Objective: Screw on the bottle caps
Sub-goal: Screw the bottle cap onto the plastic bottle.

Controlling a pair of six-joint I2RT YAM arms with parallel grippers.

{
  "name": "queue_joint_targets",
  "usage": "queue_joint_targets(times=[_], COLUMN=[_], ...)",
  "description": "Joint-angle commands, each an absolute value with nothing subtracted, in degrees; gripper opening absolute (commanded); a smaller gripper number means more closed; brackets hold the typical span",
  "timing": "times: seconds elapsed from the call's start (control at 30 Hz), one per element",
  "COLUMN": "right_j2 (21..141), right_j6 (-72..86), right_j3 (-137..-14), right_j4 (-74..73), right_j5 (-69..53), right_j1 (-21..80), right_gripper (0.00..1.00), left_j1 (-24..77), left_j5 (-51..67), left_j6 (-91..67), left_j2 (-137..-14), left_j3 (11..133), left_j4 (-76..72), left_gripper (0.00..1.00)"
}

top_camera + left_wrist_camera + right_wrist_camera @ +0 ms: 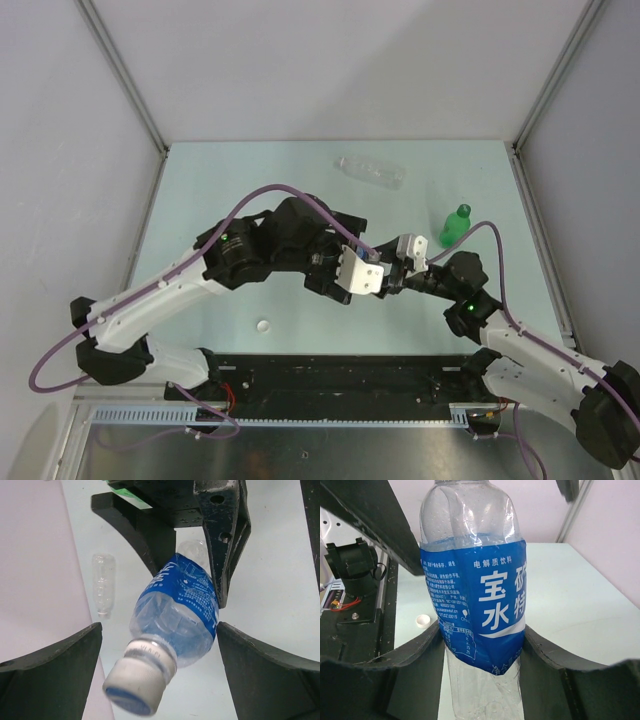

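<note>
My right gripper (482, 647) is shut on the body of the clear bottle with the blue label (475, 600), one finger on each side. In the left wrist view that bottle (177, 612) points its neck at the camera, with a white cap (137, 680) on the neck. My left gripper (157, 675) is open, its fingers (50, 672) wide on either side of the cap and apart from it. The green bottle (456, 226) stands upright at the right with a green cap (462, 210) on top. The unlabelled clear bottle (370, 172) lies on its side at the back.
A loose white cap (264, 325) lies on the table near the front, left of centre; it shows again in the right wrist view (423, 621). Both arms meet over the middle of the table (250, 180). Grey walls close in the left, right and back.
</note>
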State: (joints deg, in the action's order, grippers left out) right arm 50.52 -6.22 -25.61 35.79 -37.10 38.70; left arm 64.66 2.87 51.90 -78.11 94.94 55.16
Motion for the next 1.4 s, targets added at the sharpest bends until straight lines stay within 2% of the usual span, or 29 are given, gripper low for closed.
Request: queue_joint_targets(times=[0.0, 0.27, 0.57, 0.7, 0.83, 0.93, 1.03, 1.2, 1.37], right_j2=[50.6, 52.1, 51.4, 50.0, 47.8, 46.1, 45.3, 44.3, 44.3], right_j6=[-7.5, -6.8, -1.2, 3.7, 11.4, 14.3, 16.5, 20.2, 25.4], right_j3=[-27.2, -27.2, -27.2, -27.2, -27.2, -27.2, -27.2, -27.6, -27.8], right_j4=[34.8, 35.2, 38.2, 40.8, 42.7, 42.4, 42.2, 40.7, 41.9], right_j5=[-37.9, -38.8, -33.6, -27.1, -17.0, -14.1, -13.8, -12.4, -11.1], right_j1=[38.4, 37.5, 36.1, 35.8, 35.3, 34.7, 34.1, 32.5, 32.1], right_gripper=[0.00, 0.00, 0.00, 0.00, 0.00, 0.00, 0.00, 0.00, 0.00], left_j1=[64.7, 63.5, 60.7, 60.3, 59.8, 59.3, 58.8, 58.7, 58.6], left_j5=[0.3, 1.7, 13.7, 10.4, -1.5, -7.6, -11.9, -16.0, -12.2], left_j6=[49.4, 45.3, 38.4, 33.5, 26.6, 22.8, 15.7, 5.2, 1.6], left_j2=[-74.1, -72.7, -69.6, -68.0, -68.1, -67.0, -62.9, -51.1, -46.3], left_j3=[95.1, 94.7, 96.6, 95.5, 94.7, 92.6, 86.2, 59.3, 45.0], left_j4=[50.3, 46.6, 42.4, 33.0, 19.8, 11.5, 4.8, -18.5, -22.8], left_gripper=[0.99, 0.99, 1.00, 0.99, 1.00, 1.00, 0.99, 0.99, 1.00])
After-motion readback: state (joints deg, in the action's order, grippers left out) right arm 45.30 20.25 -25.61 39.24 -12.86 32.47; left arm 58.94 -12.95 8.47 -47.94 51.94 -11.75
